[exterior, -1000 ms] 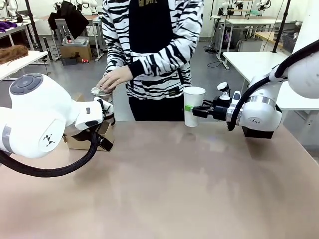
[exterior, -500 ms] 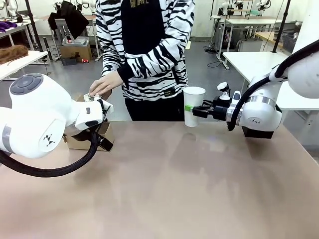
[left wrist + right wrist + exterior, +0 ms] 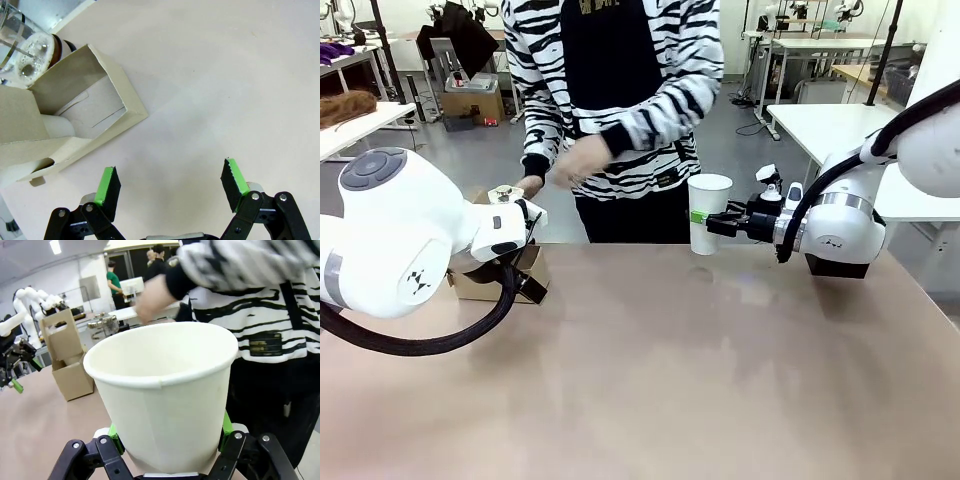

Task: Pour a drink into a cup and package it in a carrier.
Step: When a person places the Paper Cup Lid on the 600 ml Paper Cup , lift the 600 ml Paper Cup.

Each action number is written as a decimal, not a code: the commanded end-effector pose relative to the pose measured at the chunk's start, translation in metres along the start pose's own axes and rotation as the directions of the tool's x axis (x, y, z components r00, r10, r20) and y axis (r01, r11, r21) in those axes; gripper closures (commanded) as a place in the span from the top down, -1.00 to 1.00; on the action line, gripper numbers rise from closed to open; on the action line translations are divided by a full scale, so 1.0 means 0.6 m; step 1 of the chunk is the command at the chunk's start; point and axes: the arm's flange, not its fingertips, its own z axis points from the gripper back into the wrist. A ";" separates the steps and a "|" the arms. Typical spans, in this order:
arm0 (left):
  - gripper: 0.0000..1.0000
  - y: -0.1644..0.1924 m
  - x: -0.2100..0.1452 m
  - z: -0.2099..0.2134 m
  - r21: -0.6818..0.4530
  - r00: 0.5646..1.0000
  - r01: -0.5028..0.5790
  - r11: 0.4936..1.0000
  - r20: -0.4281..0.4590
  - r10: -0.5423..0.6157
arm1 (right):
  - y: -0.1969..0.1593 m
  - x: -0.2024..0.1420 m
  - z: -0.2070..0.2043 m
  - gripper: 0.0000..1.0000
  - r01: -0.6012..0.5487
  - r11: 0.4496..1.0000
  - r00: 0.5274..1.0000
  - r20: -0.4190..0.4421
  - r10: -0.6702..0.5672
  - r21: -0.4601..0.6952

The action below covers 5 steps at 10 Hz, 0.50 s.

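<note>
My right gripper (image 3: 712,222) is shut on the white paper cup (image 3: 708,212), holding it upright and open-topped just above the far table edge. In the right wrist view the cup (image 3: 165,390) stands between my green pads (image 3: 226,424). The brown cardboard carrier (image 3: 488,284) sits at the far left; my left gripper (image 3: 524,276) hovers open beside it. From the left wrist the carrier (image 3: 75,107) lies up-left of my open gripper (image 3: 170,182), something white showing in one pocket. The glass jug (image 3: 27,57) with the dark drink stands behind the carrier, and the person's hand (image 3: 527,186) is at its top.
The person in a striped top stands across the table, one hand (image 3: 580,160) blurred in front of the waist. Bare tabletop (image 3: 660,380) stretches between my two arms. Other tables and boxes stand farther off on the floor.
The person has shifted left and moved one hand off the jug top to in front of the waist; the other hand now rests at the jug. Both arms and the cup have stayed still.
</note>
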 end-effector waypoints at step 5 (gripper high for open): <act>1.00 0.000 0.000 0.001 -0.001 1.000 0.000 1.000 0.001 0.000 | 0.004 0.007 -0.003 0.60 0.010 1.000 1.000 0.012 -0.010 -0.007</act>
